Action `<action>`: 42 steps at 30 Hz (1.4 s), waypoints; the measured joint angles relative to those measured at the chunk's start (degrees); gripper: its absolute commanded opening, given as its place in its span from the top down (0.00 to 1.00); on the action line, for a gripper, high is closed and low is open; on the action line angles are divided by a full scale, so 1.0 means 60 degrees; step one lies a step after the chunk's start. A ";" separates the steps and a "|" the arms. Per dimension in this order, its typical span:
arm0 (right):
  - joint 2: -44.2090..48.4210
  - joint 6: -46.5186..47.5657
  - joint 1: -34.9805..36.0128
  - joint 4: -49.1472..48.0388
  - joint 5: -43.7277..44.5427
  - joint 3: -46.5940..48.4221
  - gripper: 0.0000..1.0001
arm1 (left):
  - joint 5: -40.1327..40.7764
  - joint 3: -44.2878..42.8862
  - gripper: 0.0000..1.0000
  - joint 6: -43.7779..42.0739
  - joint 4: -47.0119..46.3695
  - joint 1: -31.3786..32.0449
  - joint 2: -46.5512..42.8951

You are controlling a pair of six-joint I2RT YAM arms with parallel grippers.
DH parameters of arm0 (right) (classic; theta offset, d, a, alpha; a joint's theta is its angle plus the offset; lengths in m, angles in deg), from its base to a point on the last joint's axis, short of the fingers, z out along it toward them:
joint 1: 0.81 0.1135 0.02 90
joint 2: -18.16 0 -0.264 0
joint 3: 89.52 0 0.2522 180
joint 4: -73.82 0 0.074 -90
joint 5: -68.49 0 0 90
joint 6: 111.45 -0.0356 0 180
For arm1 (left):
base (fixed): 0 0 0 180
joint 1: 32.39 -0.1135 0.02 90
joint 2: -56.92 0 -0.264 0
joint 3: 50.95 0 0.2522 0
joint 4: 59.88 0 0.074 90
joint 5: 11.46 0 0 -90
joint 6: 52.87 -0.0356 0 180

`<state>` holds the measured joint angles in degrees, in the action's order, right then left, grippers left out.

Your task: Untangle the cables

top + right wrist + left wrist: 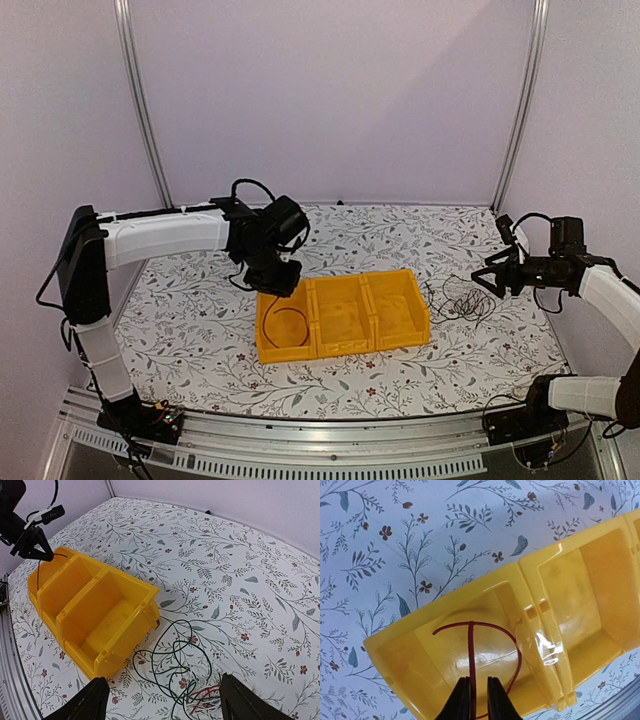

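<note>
A red cable (471, 650) loops inside the left compartment of the yellow bin (485, 582). It also shows in the top view (285, 325). My left gripper (479, 700) hovers over that compartment. Its jaws stand narrowly apart, and the red cable runs between them against the left finger (460, 700). The tangle of green, black, white and red cables (200, 675) lies on the table right of the bin, and it shows in the top view (460, 298) too. My right gripper (170, 707) is wide open and empty well above the tangle.
The yellow bin (340, 350) has three compartments; the middle and right ones hold nothing. It stands mid-table on the floral cloth (400, 240). Walls and metal posts close the back and sides. The left gripper (32, 542) shows in the right wrist view.
</note>
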<state>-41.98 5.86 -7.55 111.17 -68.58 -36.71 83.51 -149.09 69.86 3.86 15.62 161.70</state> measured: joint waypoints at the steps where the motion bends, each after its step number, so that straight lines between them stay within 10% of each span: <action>1: 0.0000 -0.0004 0.0000 0.0000 0.0000 0.0000 0.20 | 0.0036 -0.0004 0.73 0.0047 0.0000 0.0000 0.0124; 13: 0.0000 0.0000 0.0000 0.0000 0.0000 0.0000 0.19 | 0.1326 -0.0572 0.57 0.0102 0.0546 0.0036 -0.0273; 22: -0.0120 -0.0007 0.0000 0.0142 0.0273 0.0175 0.23 | 0.1734 0.1781 0.62 0.1137 0.0120 0.0397 -0.2364; 42: -0.2175 0.1351 0.0011 0.1861 0.2419 0.1872 0.41 | 0.2430 0.3592 0.60 0.0426 -0.4105 0.3064 -0.3293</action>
<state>-55.02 13.97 -7.49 122.34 -54.07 -25.48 98.09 -127.54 72.42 -20.77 34.00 141.94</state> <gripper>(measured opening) 0.619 0.396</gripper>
